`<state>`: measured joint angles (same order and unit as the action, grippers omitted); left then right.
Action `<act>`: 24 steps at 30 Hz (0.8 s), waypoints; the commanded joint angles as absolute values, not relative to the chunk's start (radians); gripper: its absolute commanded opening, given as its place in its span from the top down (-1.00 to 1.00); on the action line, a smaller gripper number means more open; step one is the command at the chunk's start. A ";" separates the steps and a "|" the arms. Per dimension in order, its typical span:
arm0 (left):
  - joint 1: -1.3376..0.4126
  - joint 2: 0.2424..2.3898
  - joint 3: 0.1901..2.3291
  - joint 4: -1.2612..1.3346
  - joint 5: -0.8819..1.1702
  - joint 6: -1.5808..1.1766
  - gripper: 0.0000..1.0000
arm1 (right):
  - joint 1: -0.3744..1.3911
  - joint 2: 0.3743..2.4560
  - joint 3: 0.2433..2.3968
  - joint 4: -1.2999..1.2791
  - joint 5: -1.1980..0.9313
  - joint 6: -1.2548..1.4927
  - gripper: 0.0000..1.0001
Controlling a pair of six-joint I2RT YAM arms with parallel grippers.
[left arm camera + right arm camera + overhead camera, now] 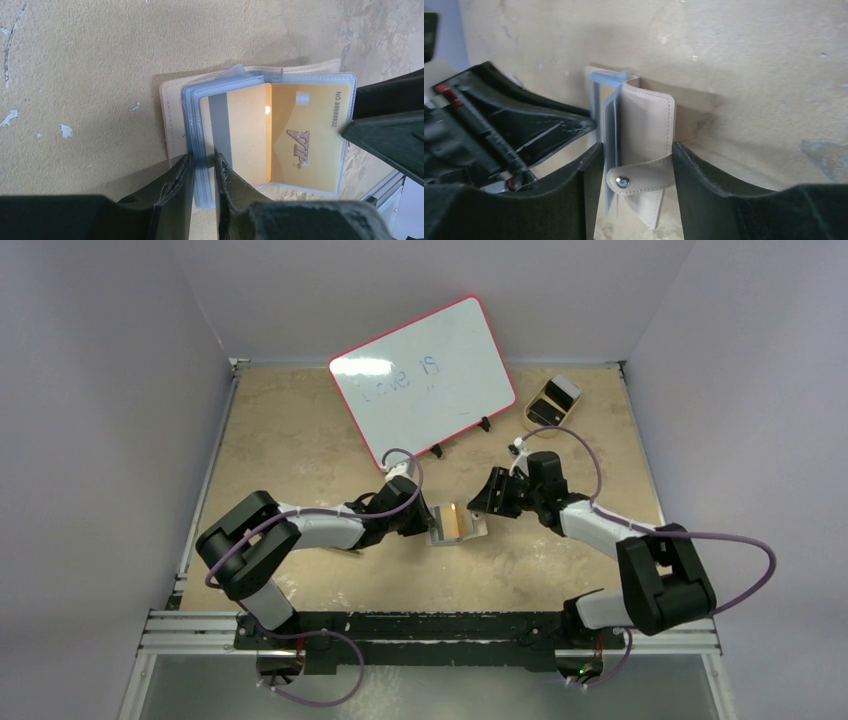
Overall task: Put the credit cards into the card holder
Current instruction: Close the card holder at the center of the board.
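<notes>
Top external view: a tan, mottled table [300, 440] sits between pale lilac-grey walls [100, 390], with a metal rail [430, 630] across its near edge where both arm bases are bolted. A whiteboard [425, 375] with a pink rim leans at the far centre, faint writing on it. Far right lies an oval tray [536, 418] holding a silver-white block [565, 390].

The card holder [457, 523] stands open on the middle of the table, between the two claws and well apart from the tray. The left claw [418, 520] reaches it from the left, the right claw [485, 502] from the right.

Left wrist view: the table is rough and scuffed, with white chips on its left part. The left claw is closed, pinching the near edge of the holder's clear plastic sleeves between its fingertips [186, 165]. Two gold cards [305, 135] sit in the sleeves of the open spread, one showing a grey stripe, the other "VIP" and a number. The right claw's dark body is at the right edge, touching the sleeve.

Right wrist view: the right claw's fingers [684, 160] straddle the holder's beige cover and its snap tab [639, 177], one finger by the blue-tinted sleeves, the other at the cover's edge. Whether it is pressing or only bracketing the cover, I cannot tell.
</notes>
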<state>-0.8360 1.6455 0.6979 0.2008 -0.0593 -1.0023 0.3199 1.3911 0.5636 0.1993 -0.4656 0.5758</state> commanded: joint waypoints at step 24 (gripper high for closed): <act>-0.835 1.533 0.751 0.043 -0.149 -0.966 0.52 | 0.360 1.366 0.551 0.406 -0.694 0.717 0.38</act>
